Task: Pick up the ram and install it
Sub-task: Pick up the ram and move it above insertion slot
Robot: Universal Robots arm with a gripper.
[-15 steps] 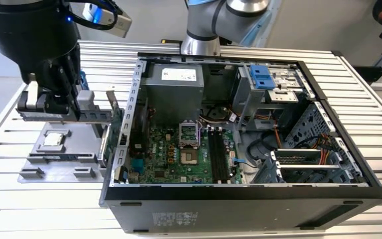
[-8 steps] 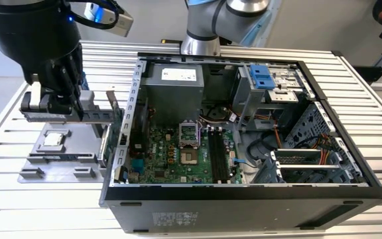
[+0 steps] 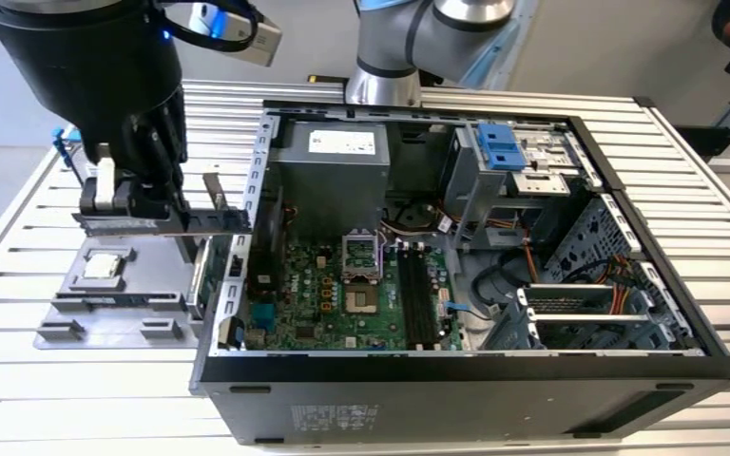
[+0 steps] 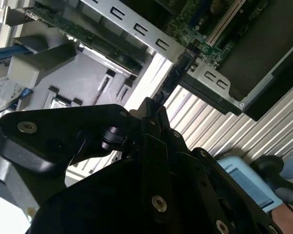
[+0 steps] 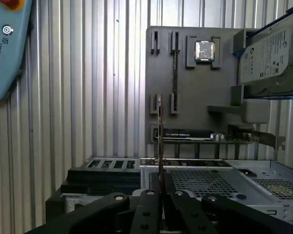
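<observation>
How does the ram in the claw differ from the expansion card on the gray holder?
The ram is clamped in the claw, while the expansion card rests in the gray holder. The ram is a bare, narrow strip; the expansion card carries a metal bracket at one end. Both are thin, flat circuit boards.

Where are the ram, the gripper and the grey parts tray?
ram (image 5: 159,131): first wrist view, on its thin edge above the fingertips.
gripper (image 5: 160,194): first wrist view, midway between its fingertips.
grey parts tray (image 5: 205,92): first wrist view, on bare plate.
</observation>
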